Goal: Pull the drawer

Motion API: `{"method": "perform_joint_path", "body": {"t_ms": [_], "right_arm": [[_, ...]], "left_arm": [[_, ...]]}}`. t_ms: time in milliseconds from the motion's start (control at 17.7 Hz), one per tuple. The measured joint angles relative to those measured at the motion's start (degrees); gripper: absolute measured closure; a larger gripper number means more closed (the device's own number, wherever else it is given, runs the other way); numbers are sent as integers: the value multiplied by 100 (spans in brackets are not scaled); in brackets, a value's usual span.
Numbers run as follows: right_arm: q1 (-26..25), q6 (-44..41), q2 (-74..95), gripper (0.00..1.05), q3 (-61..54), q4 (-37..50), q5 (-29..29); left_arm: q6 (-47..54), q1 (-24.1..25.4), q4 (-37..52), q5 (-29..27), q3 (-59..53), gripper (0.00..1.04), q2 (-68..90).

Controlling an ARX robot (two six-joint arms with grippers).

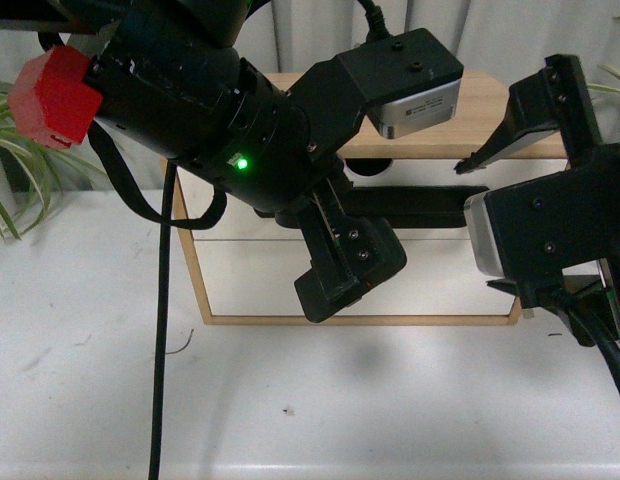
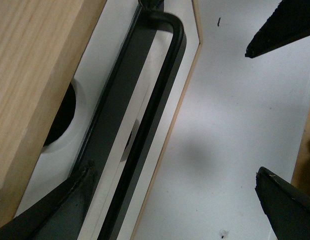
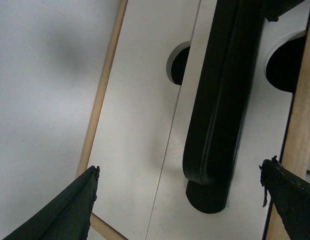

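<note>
Front view. A small wooden cabinet [image 1: 480, 115] is seen on a white table [image 1: 310, 410]. The drawer [image 1: 435, 173] sits at the top of the cabinet, under the wood top. Its white front carries a long black bar handle [image 1: 420, 205] and a half-round notch [image 1: 370, 166] in its top edge. It appears pushed in, level with the frame, though much of it is hidden. A plain white lower front [image 1: 250, 275] lies beneath it. The left arm [image 1: 220, 110] crosses most of the drawer's left half, and a red block [image 1: 55, 95] is fixed to it. The right arm [image 1: 555, 220] is placed at the handle's right end. A black cable [image 1: 162, 330] hangs to the table and plant leaves [image 1: 5, 190] show at the far left.

Left wrist view. The left gripper [image 2: 173, 170] is spread wide, with nothing held. The handle is seen running between its fingers. One finger [image 2: 45, 210] lies at the handle's base strip; whether it touches cannot be told. The other is out over the table, well apart from the handle.

Right wrist view. The right gripper [image 3: 180, 167] is also spread wide and holds nothing. The rounded end of the handle is framed between its fingers [image 3: 60, 210], with clear gaps on both sides.
</note>
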Motion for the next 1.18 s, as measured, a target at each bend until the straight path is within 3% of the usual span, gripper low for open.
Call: {"method": "perform_joint_path", "body": {"t_ms": [338, 1185], "right_arm": [[208, 94, 448, 6, 313, -24, 151], [278, 393, 837, 6, 280, -55, 345]], "left_arm": [[-81, 260, 111, -37, 11, 7, 190], [-103, 2, 636, -20, -203, 7, 549]]}}
